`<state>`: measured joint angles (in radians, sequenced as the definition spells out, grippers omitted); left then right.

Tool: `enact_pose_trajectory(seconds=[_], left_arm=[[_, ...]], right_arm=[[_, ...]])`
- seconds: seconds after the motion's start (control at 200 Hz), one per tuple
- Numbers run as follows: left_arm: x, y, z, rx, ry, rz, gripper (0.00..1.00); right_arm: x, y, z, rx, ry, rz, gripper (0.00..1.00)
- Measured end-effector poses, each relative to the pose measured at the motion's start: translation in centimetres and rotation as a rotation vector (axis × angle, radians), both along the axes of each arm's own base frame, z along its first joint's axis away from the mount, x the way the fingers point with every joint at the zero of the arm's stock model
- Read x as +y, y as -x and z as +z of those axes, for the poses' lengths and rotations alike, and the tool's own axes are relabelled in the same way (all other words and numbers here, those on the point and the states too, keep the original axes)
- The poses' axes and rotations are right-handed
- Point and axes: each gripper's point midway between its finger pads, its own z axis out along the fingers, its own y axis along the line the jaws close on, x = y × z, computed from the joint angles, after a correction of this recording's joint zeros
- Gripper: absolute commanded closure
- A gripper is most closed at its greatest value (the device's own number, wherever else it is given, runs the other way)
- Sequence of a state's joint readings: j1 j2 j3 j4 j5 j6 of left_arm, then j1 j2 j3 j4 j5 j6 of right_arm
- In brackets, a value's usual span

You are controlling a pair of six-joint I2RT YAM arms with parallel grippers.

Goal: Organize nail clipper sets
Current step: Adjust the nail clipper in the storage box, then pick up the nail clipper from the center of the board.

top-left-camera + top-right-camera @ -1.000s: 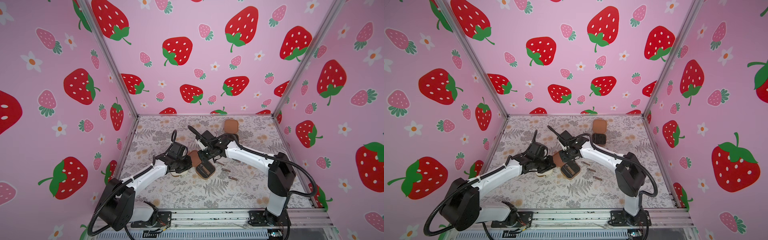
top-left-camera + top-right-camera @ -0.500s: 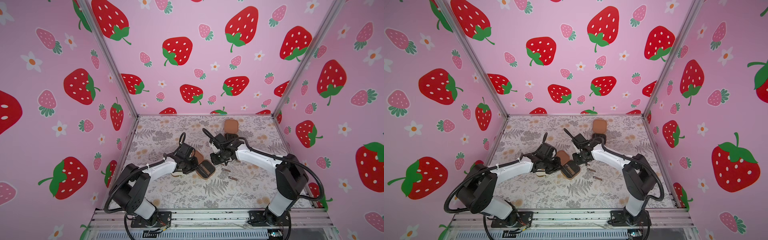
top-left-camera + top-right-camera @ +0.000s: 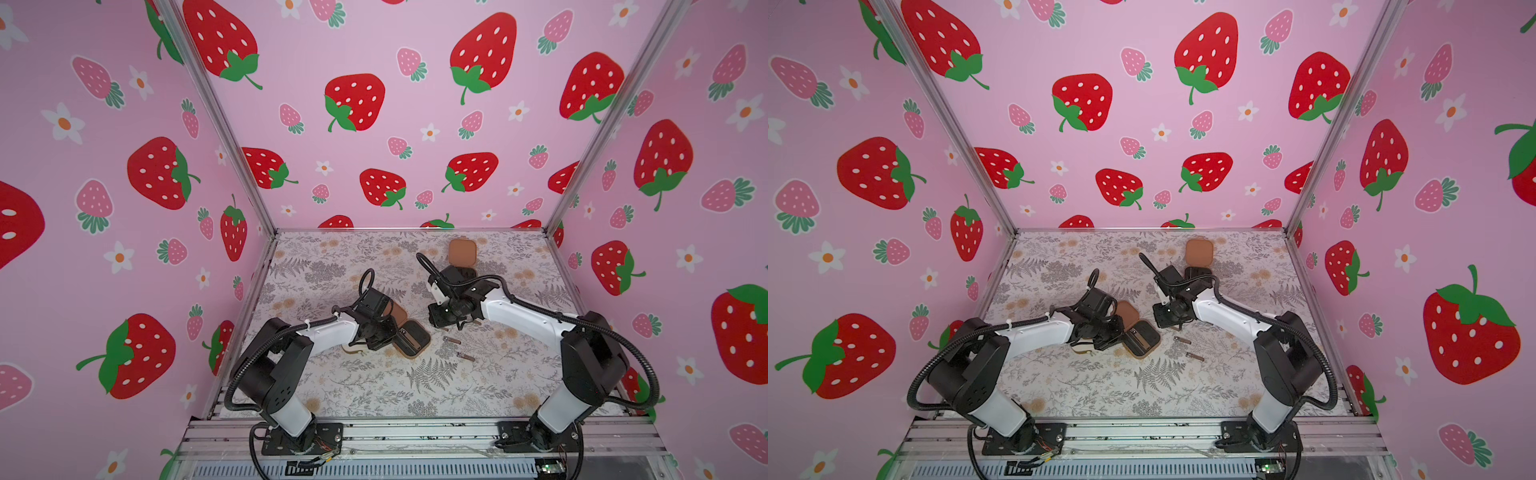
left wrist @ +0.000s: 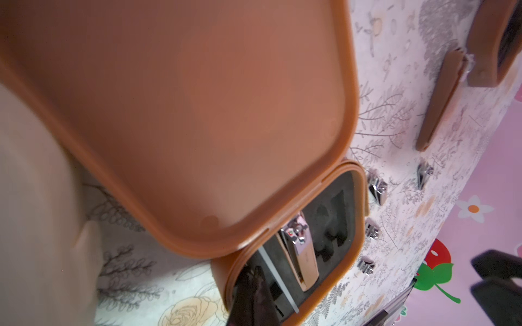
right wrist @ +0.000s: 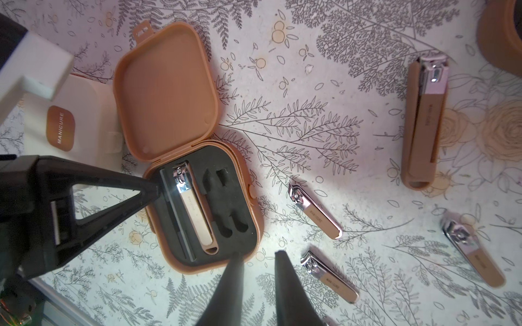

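The open brown case lies on the table between the arms, with one clipper slotted inside. The left gripper is pinched closed and angles down, its tip on the case's black insert. The right gripper hangs over the case's edge opposite the hinge, jaws narrowly apart and holding nothing. The right wrist view shows the cream case just beside the lid. Both top views show another brown case well behind.

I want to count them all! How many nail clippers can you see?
6. One clipper sits in the open brown case; four small clippers and one big clipper lie loose on the table. More may be hidden.
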<state>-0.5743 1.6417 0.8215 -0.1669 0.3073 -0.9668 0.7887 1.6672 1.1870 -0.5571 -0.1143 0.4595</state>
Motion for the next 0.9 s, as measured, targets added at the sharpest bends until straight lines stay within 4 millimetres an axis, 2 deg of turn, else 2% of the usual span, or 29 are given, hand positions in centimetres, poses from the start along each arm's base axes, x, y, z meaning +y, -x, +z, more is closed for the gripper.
enact_pose_trajectory(seconds=[0.2,0.305,0.52,0.67,0.775,0.901], left_arm=[[-0.1,-0.2,0.0,-0.006,0.002,0.001,1.0],[0.0,-0.2,0.0,-0.007,0.0,0.002,1.0],[0.1,-0.2,-0.1,-0.011,-0.008,-0.001,1.0],[0.1,-0.2,0.0,-0.017,-0.015,-0.016,1.0],[0.2,-0.2,0.0,-0.017,-0.03,-0.024,1.0],[0.4,-0.2,0.0,-0.018,-0.045,-0.033,1.0]], right_arm=[[-0.7,0.0,-0.5,0.012,0.011,-0.014,0.75],[-1.7,-0.6,0.0,0.008,0.01,-0.043,0.74],[-6.6,-2.4,0.3,-0.012,0.108,-0.132,0.69],[-10.1,-2.9,-0.3,-0.02,0.232,-0.133,0.58],[-11.7,-3.2,-0.6,-0.026,0.295,-0.111,0.54],[-13.2,-3.6,-2.0,-0.009,0.363,-0.069,0.5]])
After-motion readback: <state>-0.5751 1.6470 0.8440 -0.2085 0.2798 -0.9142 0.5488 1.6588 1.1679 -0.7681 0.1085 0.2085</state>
